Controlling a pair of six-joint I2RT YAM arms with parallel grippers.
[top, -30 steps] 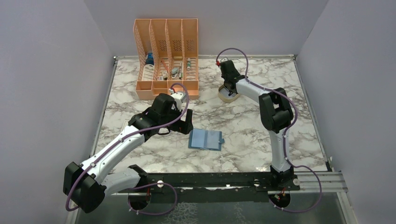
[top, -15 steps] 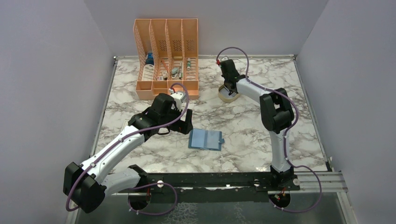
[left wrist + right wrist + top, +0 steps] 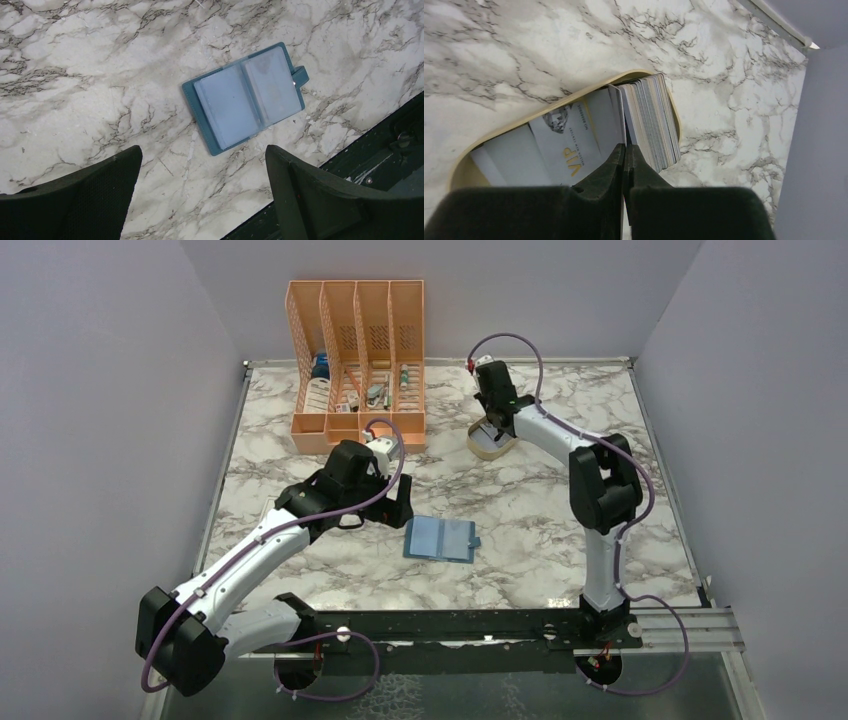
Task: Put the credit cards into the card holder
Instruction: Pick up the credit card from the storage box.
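Two arms share a marble table (image 3: 540, 510), an orange file rack (image 3: 357, 360) at its far edge. The left gripper (image 3: 202, 165), fingers wide apart, hovers over the teal card holder (image 3: 247, 97), which lies open (slots up). In the beige tray (image 3: 461, 175), credit cards (image 3: 651, 120) stand on edge. The right gripper (image 3: 625, 150) is pinched onto one grey card (image 3: 618, 115).

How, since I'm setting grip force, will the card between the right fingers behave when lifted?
The card pinched by the right gripper looks very thin, so it is probably light and slightly bendy. The stack of cards presses close beside it, so neighbours may drag along or tip.
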